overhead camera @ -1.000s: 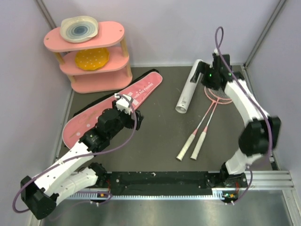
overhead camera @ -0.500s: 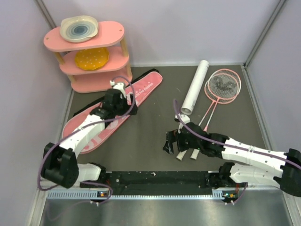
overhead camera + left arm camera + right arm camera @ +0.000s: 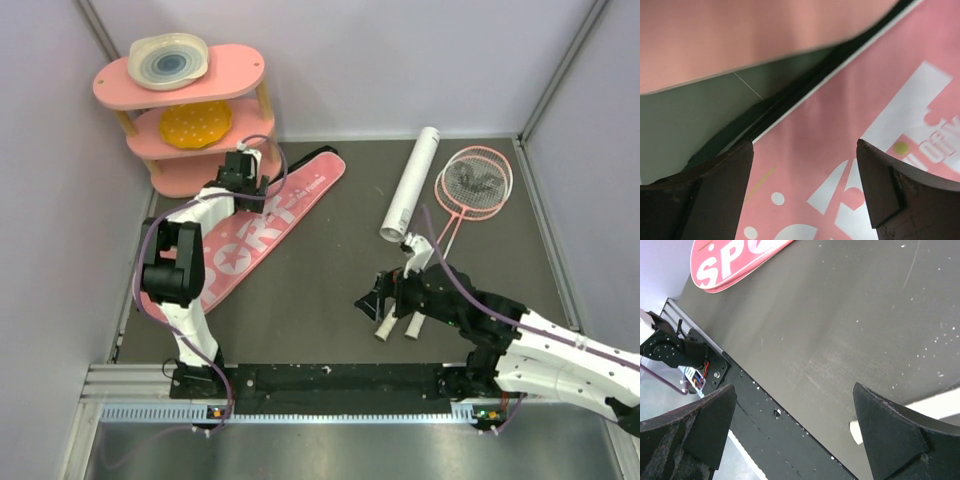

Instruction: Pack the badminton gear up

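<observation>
A pink three-tier oval shelf (image 3: 236, 70) with pale wooden posts stands just beyond the left gripper (image 3: 243, 166) and to its left, its bottom tier nearest. A grey-blue ringed ceramic plate (image 3: 168, 60) sits on the top tier, and a round yellow speckled plate (image 3: 196, 122) on the middle tier.

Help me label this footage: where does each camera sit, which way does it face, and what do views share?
Top external: fixed above and behind the arms, looking down at the table; both arms show, left gripper over the racket bag, right gripper by the racket handles.
Left wrist: wrist-mounted, looks down between its own open fingers at the bag's print.
Right wrist: wrist-mounted, looks across the table between its own open fingers toward the left arm's base.
Shared: the bag appears in all three.
</observation>
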Tool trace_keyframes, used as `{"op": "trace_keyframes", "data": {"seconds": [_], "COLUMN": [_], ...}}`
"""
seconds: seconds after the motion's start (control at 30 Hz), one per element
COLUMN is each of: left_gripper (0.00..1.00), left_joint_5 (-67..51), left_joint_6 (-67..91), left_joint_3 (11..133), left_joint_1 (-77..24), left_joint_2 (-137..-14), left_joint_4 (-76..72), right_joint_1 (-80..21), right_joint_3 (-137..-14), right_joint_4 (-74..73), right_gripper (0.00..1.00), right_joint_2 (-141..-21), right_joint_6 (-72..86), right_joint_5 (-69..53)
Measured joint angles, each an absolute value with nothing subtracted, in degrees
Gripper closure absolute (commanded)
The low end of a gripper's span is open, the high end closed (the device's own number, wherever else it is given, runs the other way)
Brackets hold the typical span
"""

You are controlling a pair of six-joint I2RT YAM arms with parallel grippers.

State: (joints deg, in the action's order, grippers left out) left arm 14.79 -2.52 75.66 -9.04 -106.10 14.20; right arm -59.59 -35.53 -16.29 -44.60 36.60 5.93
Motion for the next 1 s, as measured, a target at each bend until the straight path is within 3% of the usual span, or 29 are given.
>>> {"op": "trace_keyframes", "data": {"seconds": [0.4, 0.8, 1.0], "left_gripper": [0.13, 0.1, 0.16], "left_joint_5": [4.14, -4.97, -6.79], "left_joint_6": [-19.03, -19.46, -17.85], "left_joint_3": [78.37, 88.88, 95.72], "left_joint_1": [-4.95, -3.09, -2.63], "left_joint_2": [-112.03, -119.13, -123.35], "left_joint_4": [16.43, 28.03, 34.85], "right_joint_1": [-59.59, -59.59, -59.59], "right_joint_3": [-32.25, -32.25, -32.25], "right_joint_4": [-23.9, -27.0, -27.53], "right_gripper": [0.01, 0.01, 0.01], "right_joint_2": [-30.59, -28.82, -28.93], "right_joint_6": [35.62, 35.62, 35.64], "right_joint_5": [8.97, 9.63, 9.69]}}
